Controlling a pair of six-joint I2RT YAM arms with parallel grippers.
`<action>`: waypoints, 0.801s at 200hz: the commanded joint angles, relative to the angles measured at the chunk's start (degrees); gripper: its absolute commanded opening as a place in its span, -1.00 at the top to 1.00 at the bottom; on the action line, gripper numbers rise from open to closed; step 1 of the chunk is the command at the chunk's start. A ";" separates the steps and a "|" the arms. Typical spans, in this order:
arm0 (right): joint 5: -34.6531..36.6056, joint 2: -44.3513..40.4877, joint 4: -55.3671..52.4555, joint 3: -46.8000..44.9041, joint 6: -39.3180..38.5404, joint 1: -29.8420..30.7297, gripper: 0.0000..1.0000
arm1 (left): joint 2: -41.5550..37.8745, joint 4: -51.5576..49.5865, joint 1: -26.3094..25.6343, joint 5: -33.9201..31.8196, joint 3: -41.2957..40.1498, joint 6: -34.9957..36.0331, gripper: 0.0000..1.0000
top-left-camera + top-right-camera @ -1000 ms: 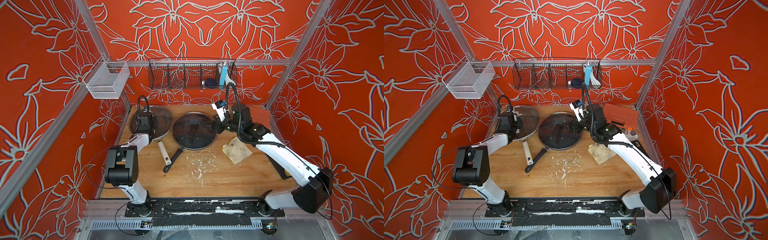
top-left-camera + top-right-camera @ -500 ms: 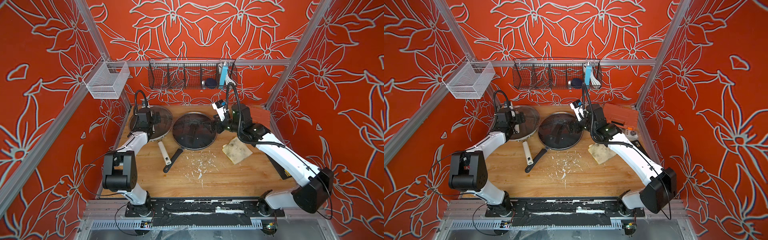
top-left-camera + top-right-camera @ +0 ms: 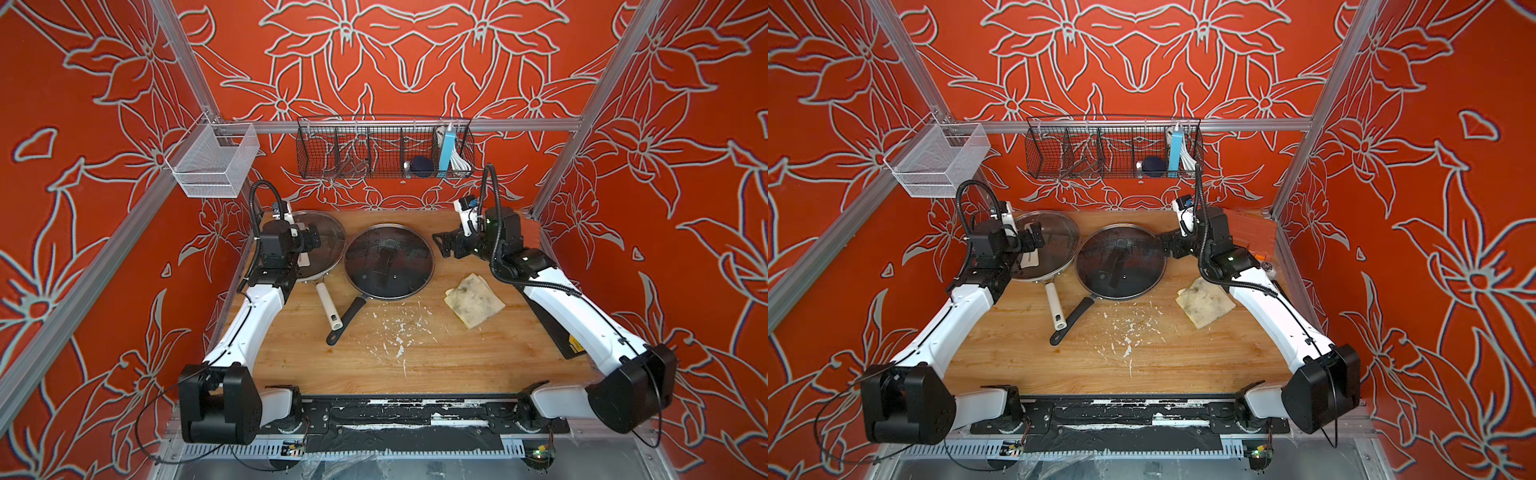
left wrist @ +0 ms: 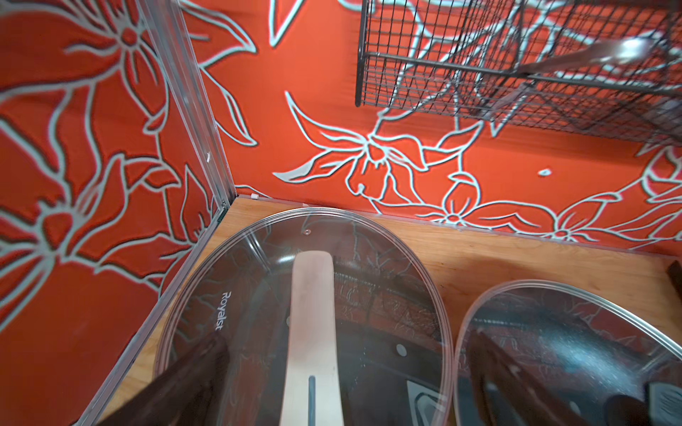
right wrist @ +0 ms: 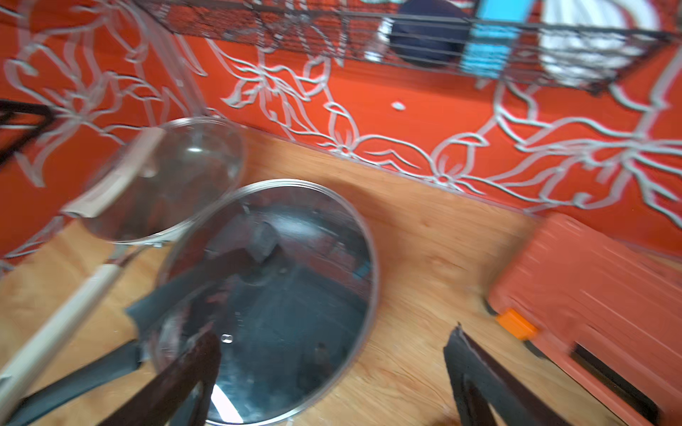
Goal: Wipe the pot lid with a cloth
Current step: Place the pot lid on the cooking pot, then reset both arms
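the table (image 3: 415,365) holds two lids: a clear lid (image 3: 330,230) at left, a dark lid (image 3: 388,262) at centre. the cloth (image 3: 473,299) lies flat right of the dark lid, apart from it. the left gripper (image 3: 312,242) hangs wide open and empty over the clear lid's handle (image 4: 313,332); the right gripper (image 3: 441,245), likewise open and empty, is just beside the dark lid. no wiping is under way, i judge; next the left gripper must reach and pinch the clear lid's handle.

Both top views look down from high up front on the whole worktop (image 3: 374,365) — near-identical. Wrist cams sit low & close, facing the back wall (image 4: 516,177) — both share the dark pan's lid (image 5: 280,287).
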 commanded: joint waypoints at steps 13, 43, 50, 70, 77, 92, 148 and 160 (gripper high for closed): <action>8.84 -3.38 2.20 -6.37 -4.16 -4.53 -0.98 | -6.63 -1.12 -0.20 2.27 -7.04 0.72 -0.99; 11.76 -5.00 6.16 -13.05 -3.49 -8.21 -0.97 | -12.76 3.13 -0.18 3.89 -16.38 1.56 -0.99; 12.69 -5.51 7.79 -14.84 -3.62 -8.81 -0.97 | -13.39 2.78 -0.20 3.99 -17.66 1.09 -0.99; 15.81 -6.43 13.53 -20.26 -4.56 -10.29 -0.96 | -17.96 2.69 -0.15 4.28 -21.96 -0.56 -0.99; 16.82 -6.53 15.68 -22.18 -4.83 -10.83 -0.97 | -18.94 4.25 -0.17 4.96 -24.07 -0.53 -0.99; 18.55 -5.78 19.77 -25.46 -4.90 -11.98 -0.96 | -20.64 9.65 -0.18 5.11 -29.32 -1.50 -0.99; 23.04 -0.45 33.29 -34.11 -4.88 -15.23 -0.97 | -14.44 17.91 0.14 3.88 -35.10 -0.51 -0.99; 23.21 0.02 32.66 -33.86 -3.97 -16.12 -0.97 | -11.65 20.81 0.11 3.32 -36.58 -0.88 -0.99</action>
